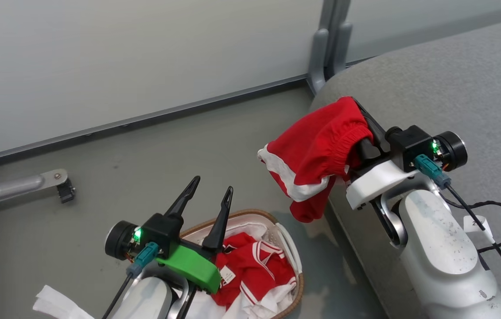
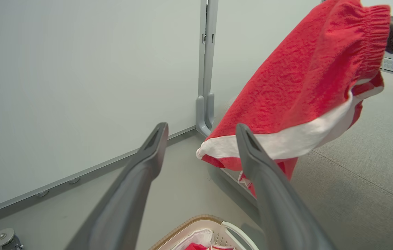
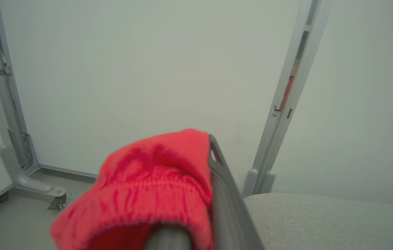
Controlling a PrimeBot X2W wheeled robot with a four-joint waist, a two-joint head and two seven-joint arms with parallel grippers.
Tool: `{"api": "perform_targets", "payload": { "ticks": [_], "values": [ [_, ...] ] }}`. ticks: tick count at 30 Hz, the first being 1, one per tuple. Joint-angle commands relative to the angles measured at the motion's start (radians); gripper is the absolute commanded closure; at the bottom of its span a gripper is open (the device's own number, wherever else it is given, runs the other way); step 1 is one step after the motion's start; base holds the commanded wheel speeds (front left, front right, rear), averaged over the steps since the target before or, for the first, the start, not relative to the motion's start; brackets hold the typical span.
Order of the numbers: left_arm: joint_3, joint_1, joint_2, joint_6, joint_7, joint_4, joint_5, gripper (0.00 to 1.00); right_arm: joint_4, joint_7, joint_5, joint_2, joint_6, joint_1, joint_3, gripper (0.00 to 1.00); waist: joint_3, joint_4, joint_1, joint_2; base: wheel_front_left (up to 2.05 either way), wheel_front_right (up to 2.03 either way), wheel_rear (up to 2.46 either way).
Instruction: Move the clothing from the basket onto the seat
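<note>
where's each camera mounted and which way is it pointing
Head view: on the head, angled down at the floor, basket and seat edge; the left gripper and right gripper show.
Left wrist view: on the left wrist, looking along the open left gripper toward the wall and the red garment.
Right wrist view: on the right wrist, looking along the shut right gripper, red garment over it, toward the wall.
Shared: both wrist views catch the red garment and seat.

We see the garment as red nubbly cloth with a gathered elastic band, the seat as matt grey woven fabric, the basket as smooth white plastic under a brown woven rim, the floor smooth and matt, the forearm pale, glossy, scuffed
</note>
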Motion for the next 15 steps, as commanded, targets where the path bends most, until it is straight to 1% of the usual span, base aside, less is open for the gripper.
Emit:
{"api": "perform_targets", "payload": {
  "ticks": [1,4,9,12,15],
  "values": [
    [0.007,-0.024,0.002,-0.005,-0.001,-0.004,0.011,0.0,-0.006,-0.002,-0.007,-0.003,-0.001,-0.013,-0.008,1.0,0.078,-0.151,0.0,-0.0001,0.0,0.0,0.0],
    [0.011,-0.043,0.004,-0.013,0.0,0.0,0.027,0.0,-0.013,-0.002,-0.003,-0.003,-0.001,-0.016,-0.03,1.0,0.107,-0.224,0.0,-0.0001,0.0,0.0,0.0],
    [0.008,-0.066,0.008,-0.021,-0.001,0.009,0.041,0.0,-0.023,-0.002,0.01,-0.002,-0.001,-0.007,-0.064,1.0,0.144,-0.313,0.0,-0.0001,0.0,0.0,0.0],
    [0.0,-0.077,0.01,-0.023,-0.001,0.015,0.045,0.0,-0.026,-0.002,0.014,-0.002,-0.001,0.002,-0.085,1.0,0.162,-0.343,0.0,-0.0001,0.0,0.0,0.0],
    [-0.006,-0.086,0.014,-0.026,-0.001,0.02,0.05,0.0,-0.034,-0.002,0.014,-0.002,-0.001,0.006,-0.105,1.0,0.179,-0.355,0.0,-0.0001,0.0,0.0,0.0]
  ]
}}
